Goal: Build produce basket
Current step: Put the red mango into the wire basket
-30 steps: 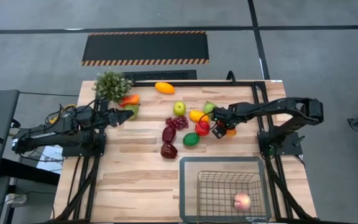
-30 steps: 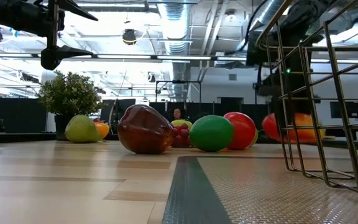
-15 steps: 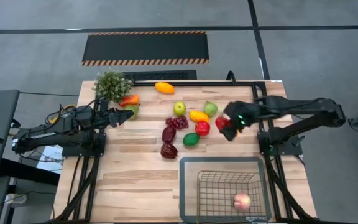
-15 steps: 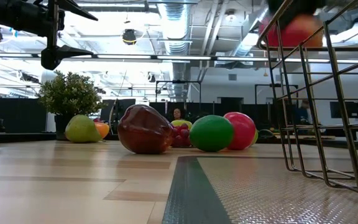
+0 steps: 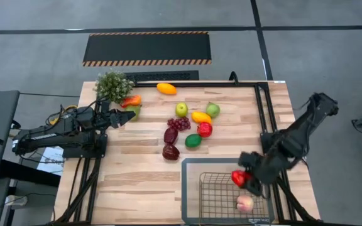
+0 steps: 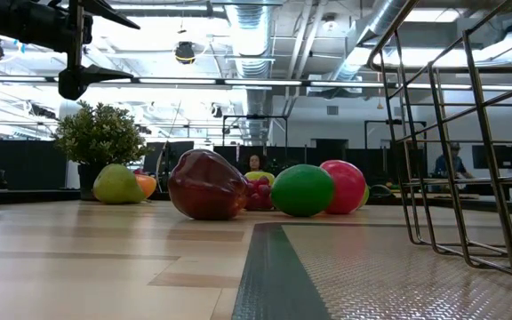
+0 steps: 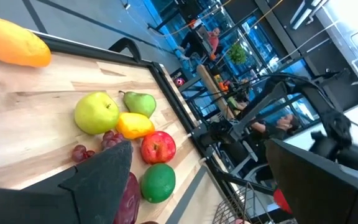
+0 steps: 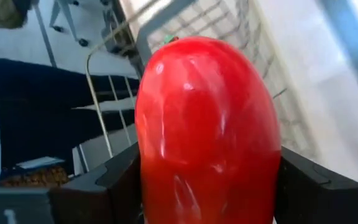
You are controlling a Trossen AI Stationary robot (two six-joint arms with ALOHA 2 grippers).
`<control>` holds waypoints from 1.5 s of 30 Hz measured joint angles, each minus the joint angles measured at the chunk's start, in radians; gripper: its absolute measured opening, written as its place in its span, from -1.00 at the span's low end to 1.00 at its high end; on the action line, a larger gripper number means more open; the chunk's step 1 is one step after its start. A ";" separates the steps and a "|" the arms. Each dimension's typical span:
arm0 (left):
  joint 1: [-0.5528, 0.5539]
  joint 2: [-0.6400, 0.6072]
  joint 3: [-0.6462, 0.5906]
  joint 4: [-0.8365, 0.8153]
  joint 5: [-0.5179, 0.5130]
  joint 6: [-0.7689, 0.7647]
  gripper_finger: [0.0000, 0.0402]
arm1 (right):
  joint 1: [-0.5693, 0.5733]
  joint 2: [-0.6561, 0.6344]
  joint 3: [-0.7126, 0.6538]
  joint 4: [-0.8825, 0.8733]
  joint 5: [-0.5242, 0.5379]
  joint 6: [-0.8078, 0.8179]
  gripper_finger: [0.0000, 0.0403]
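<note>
- The right hand (image 5: 240,178) hangs over the basket (image 5: 191,164), above its inside, near the side that faces the loose produce.
- Its fingers (image 8: 104,186) are clamped on a red fruit (image 8: 207,124), one on each flank; the fruit fills most of the right wrist view, with the basket's wire wall behind it.
- A pink peach (image 5: 244,203) lies on the basket floor, just beside the held fruit in the high view and lower down.
- The left hand (image 5: 132,115) waits well away from the basket, near the potted plant (image 5: 112,85); its fingers (image 7: 104,177) stand wide apart and grip nothing.
- Between the plant and the left hand lie an orange-red piece (image 5: 131,100) and a green one beside it.
- An orange fruit (image 5: 166,88) lies alone on the far side of the desk (image 5: 124,169) from the basket, close to the desk's edge.
- The main cluster sits beyond the basket: a green apple (image 5: 181,109), a pear (image 5: 213,110), a yellow fruit (image 5: 200,117), a red apple (image 5: 205,129), a lime (image 5: 193,140) and grapes (image 5: 179,123).
- Two maroon pieces, one (image 5: 171,135) touching the grapes and one (image 5: 170,151) nearer the basket, lie beside the lime.
- In the low view the nearer maroon piece stands in front of the lime and red apple, all clear of the basket's wires.
</note>
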 joint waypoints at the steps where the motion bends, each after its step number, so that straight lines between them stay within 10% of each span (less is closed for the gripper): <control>1: 0.000 0.000 0.000 -0.001 0.000 0.000 0.79 | 0.026 0.021 0.000 0.010 0.003 0.022 0.39; 36: 0.000 0.000 0.000 -0.055 -0.002 0.012 0.79 | 0.121 0.416 -0.001 -0.175 -0.035 -0.164 0.40; 45: 0.000 0.000 0.000 -0.055 -0.003 0.013 0.79 | 0.118 0.405 0.000 -0.183 -0.035 -0.163 0.73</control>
